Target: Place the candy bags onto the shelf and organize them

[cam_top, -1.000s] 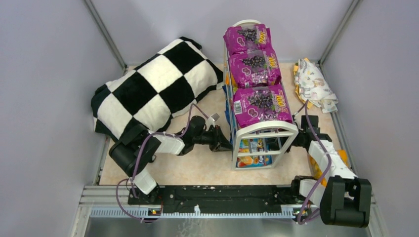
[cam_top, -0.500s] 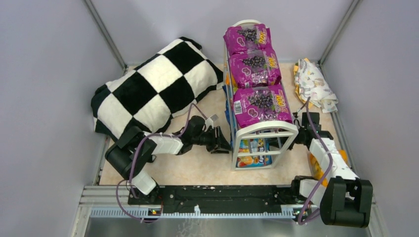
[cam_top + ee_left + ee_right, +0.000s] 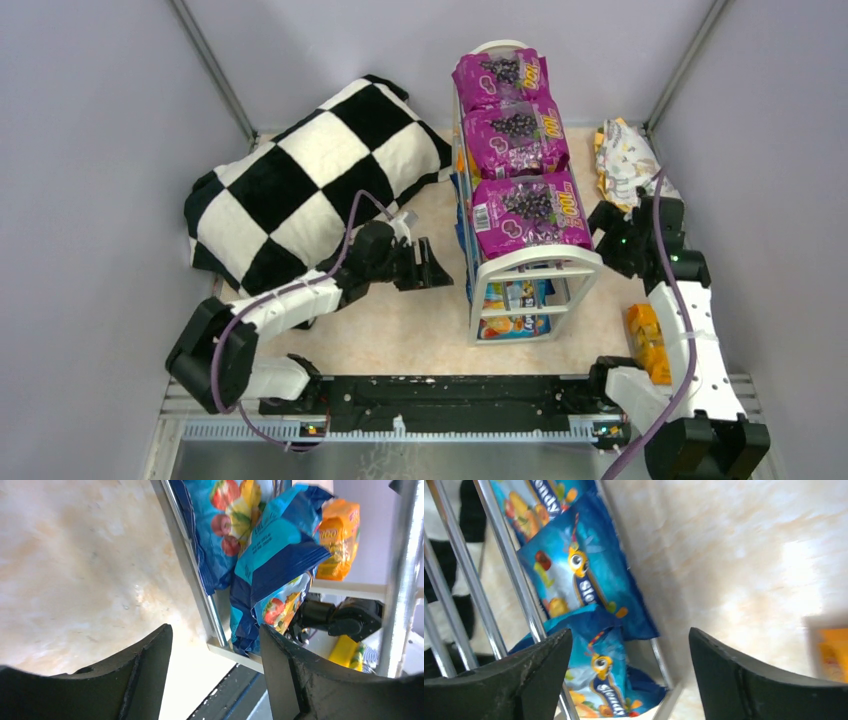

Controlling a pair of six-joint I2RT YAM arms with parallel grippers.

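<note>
From above, the shelf [image 3: 535, 262] stands in the middle of the table [image 3: 420, 325], running from near my bases toward the far wall. Three purple bags [image 3: 518, 135] lie in a row along its top tier. Blue bags [image 3: 508, 298] show through the near end frame on the lower tier. My left gripper [image 3: 432, 265] sits low just left of the shelf's near end. My right gripper [image 3: 608, 232] hangs just right of the shelf, beside the nearest purple bag. An orange bag [image 3: 646, 340] lies on the table next to my right arm. A checkered pillow [image 3: 310, 180] fills the far left, and a patterned cloth [image 3: 630, 165] lies in the far right corner.

On my left wrist, my fingers [image 3: 145, 675] are spread wide with nothing between them. Past them the blue bags lean behind the shelf's bottom rail, one of them crumpled and tilted. An orange pack [image 3: 340, 540] shows beyond; I cannot tell whether it sits in the shelf.

On my right wrist, my fingers [image 3: 744, 675] are also wide apart and empty. Between them, blue bags overlap on the lower tier behind shiny rods.
</note>
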